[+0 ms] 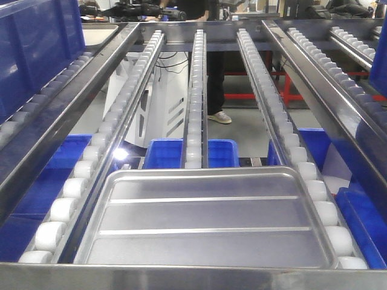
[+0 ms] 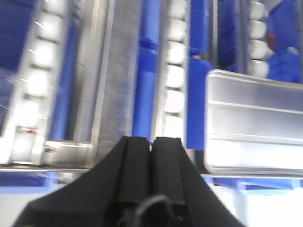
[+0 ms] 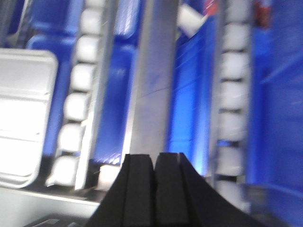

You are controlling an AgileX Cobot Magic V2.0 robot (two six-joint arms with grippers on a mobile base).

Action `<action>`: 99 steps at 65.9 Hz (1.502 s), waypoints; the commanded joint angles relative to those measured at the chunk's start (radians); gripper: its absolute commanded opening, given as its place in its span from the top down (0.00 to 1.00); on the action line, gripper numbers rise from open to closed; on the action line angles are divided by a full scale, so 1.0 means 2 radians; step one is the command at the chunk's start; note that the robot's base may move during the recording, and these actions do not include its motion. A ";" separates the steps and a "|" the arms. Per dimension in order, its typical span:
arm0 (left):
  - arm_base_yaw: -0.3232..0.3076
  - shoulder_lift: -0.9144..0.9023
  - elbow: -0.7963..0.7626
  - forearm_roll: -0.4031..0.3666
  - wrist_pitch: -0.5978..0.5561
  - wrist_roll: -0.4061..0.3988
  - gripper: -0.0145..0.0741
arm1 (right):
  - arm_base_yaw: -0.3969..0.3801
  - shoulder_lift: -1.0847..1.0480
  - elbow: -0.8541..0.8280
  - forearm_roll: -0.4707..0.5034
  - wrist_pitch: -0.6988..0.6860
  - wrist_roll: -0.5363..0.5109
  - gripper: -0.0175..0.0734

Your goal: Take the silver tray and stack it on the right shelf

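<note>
Resting on rollers [image 1: 327,212], one silver tray [image 1: 205,219]

A tall blue crate [image 1: 36,48] fills the upper left corner, and a second blue crate [image 1: 380,57] shows only its edge at the far right. Lower down, a blue bin sits in the middle. Another blue bin [image 1: 63,160] lies to its left. Farther back a white cabinet [image 1: 166,96] stands on the grey floor [image 1: 251,130], with black cables [image 1: 172,60] above it. A person [image 1: 214,66] in dark trousers and pale shoes stands just beside the cabinet. A red frame [image 1: 291,90] shows near the floor to the right.
</note>
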 commanded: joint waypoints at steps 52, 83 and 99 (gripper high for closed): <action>-0.246 0.310 -0.132 0.164 -0.068 -0.275 0.94 | 0.107 0.286 -0.173 0.006 0.045 0.170 0.74; -0.263 0.428 -0.233 0.169 -0.039 -0.291 0.94 | 0.169 0.321 -0.183 -0.079 0.025 0.284 0.74; -0.285 0.432 -0.234 0.173 -0.058 -0.291 0.92 | 0.169 0.322 -0.183 -0.075 0.002 0.284 0.65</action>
